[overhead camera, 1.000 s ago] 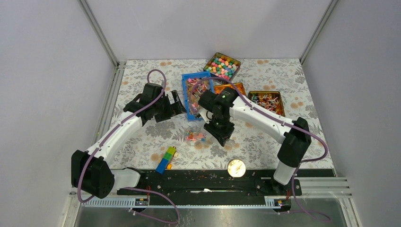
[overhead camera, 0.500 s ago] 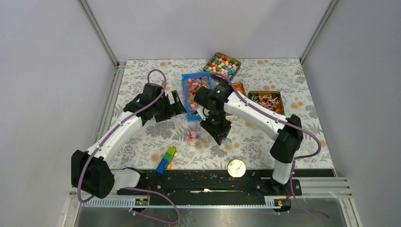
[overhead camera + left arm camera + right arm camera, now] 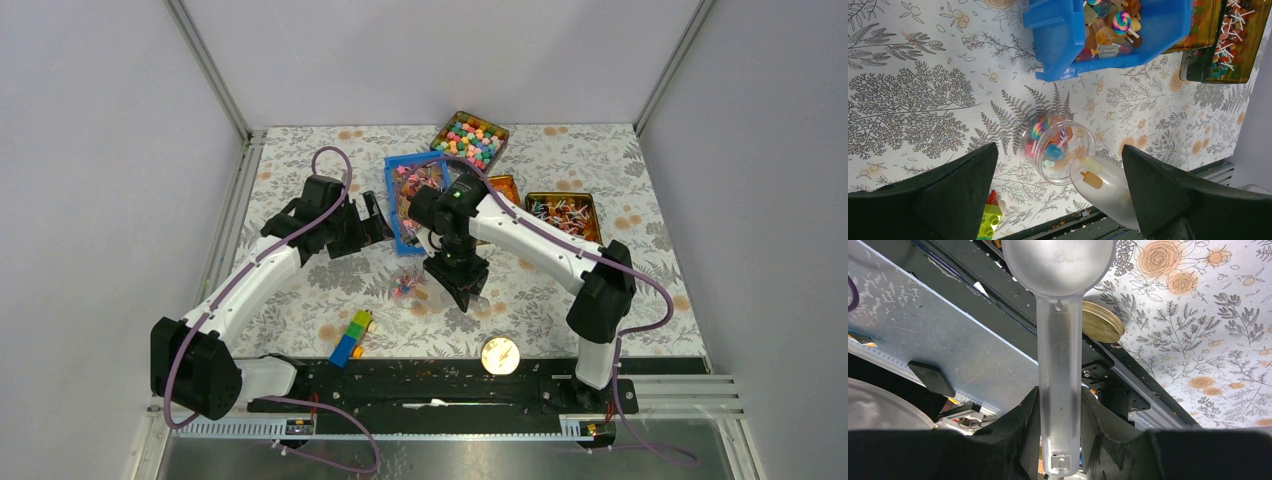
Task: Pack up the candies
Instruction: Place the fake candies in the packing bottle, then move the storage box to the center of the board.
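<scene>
A small clear jar [image 3: 408,285] stands on the floral table and holds several mixed candies; it also shows in the left wrist view [image 3: 1058,150]. My right gripper [image 3: 462,288] is shut on the handle of a translucent scoop [image 3: 1060,365]. The scoop's bowl [image 3: 1105,192] sits at the jar's near rim and carries two small candies [image 3: 1090,172], one pale and one orange. A blue bin [image 3: 392,205] of candies and lollipops lies just behind the jar [image 3: 1058,30]. My left gripper [image 3: 1058,152] is open and empty, held above the table just left of the bin [image 3: 372,215].
A tin of pastel balls [image 3: 470,138] stands at the back. An orange tin [image 3: 503,184] and a tin of stick candies [image 3: 565,215] lie to the right. Stacked toy bricks [image 3: 350,338] and a gold lid [image 3: 500,355] lie near the front rail.
My right arm has shifted the scoop a little to the left, up to the jar. The left arm has not moved.
</scene>
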